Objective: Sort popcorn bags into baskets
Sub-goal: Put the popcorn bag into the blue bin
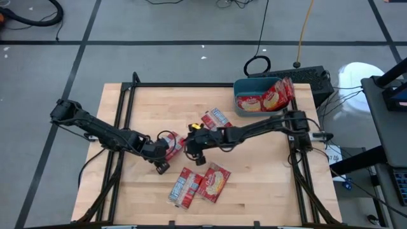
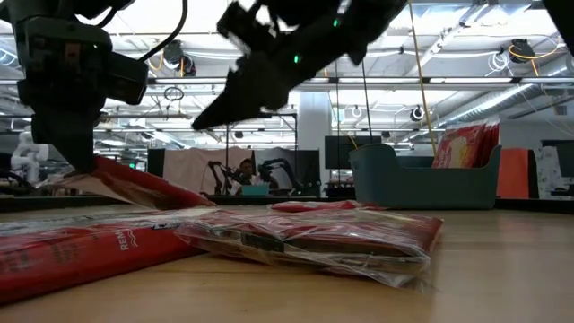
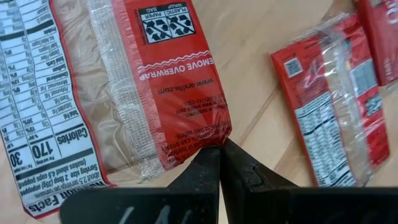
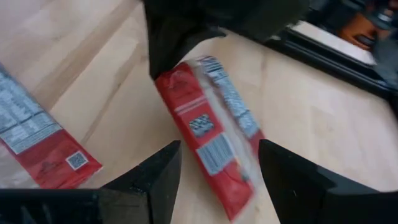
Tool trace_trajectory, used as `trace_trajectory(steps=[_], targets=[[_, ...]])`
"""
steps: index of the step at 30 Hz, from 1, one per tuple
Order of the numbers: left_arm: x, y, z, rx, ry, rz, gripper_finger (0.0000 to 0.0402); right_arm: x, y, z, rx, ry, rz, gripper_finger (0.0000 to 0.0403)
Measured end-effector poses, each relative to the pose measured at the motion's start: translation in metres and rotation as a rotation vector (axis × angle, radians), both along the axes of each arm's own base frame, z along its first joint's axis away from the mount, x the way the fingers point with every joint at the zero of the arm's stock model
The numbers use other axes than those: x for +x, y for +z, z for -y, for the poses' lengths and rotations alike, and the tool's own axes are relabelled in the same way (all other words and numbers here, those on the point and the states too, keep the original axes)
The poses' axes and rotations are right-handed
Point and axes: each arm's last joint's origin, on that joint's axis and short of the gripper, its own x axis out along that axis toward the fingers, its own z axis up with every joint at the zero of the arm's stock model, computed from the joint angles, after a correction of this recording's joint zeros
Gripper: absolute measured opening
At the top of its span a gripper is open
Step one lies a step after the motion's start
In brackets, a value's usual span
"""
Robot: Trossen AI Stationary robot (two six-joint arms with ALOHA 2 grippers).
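My left gripper (image 1: 166, 149) is shut on a red popcorn bag (image 3: 124, 81) left of the table's middle. My right gripper (image 4: 217, 168) stands open just right of it, one finger on each side of the same bag's free end (image 4: 214, 146), apart from it. Three more bags lie flat on the wood: one (image 1: 216, 119) beyond the grippers and two (image 1: 184, 187) (image 1: 213, 182) toward the near edge. The teal basket (image 1: 243, 86) sits at the far right with bags standing in it. My left gripper pinches the bag's corner (image 3: 211, 140) at its sealed end between its two fingers, which slant down from the table's left. The bag (image 2: 134, 184) tilts, sloping down from the fingers toward the table; whether its low end rests there I cannot tell.
A black metal frame (image 1: 184, 85) runs along the table's far edge and down both sides. The basket (image 2: 421, 175) stands off to the far right. A red bag lies between the grippers and the basket.
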Motion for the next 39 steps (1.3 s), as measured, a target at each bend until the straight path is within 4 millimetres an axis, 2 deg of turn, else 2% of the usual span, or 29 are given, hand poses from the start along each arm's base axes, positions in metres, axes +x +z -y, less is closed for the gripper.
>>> trace_trajectory(steps=[4, 7, 12, 16, 20, 27, 33, 39], targets=[[0.003, 0.002, 0.001, -0.011, -0.002, 0.033, 0.0000, 0.010, -0.027, -0.002, -0.033, 0.090, 0.003, 0.0209], [0.005, 0.003, 0.002, -0.017, -0.002, 0.053, 0.0000, 0.016, -0.045, -0.004, -0.045, 0.113, 0.014, 0.0228], [0.008, 0.005, 0.003, -0.034, -0.002, 0.093, 0.0000, 0.021, -0.059, -0.004, -0.092, 0.118, 0.039, 0.0269], [0.013, 0.008, 0.005, -0.064, -0.013, 0.149, 0.0000, 0.023, -0.066, -0.004, -0.122, 0.124, 0.051, 0.0268], [0.016, 0.010, 0.004, -0.091, -0.015, 0.181, 0.0000, 0.024, -0.066, -0.004, -0.161, 0.139, 0.064, 0.0234], [0.022, 0.013, -0.004, -0.157, 0.034, 0.204, 0.0010, 0.023, -0.060, -0.005, -0.194, 0.134, 0.074, 0.0128], [0.030, 0.020, -0.007, -0.283, 0.033, 0.270, 0.0041, 0.022, -0.052, -0.006, -0.195, 0.132, 0.090, 0.0055], [0.028, 0.030, -0.011, -0.396, 0.086, 0.278, 0.0100, 0.018, -0.036, -0.006, -0.216, 0.093, 0.085, 0.0019]])
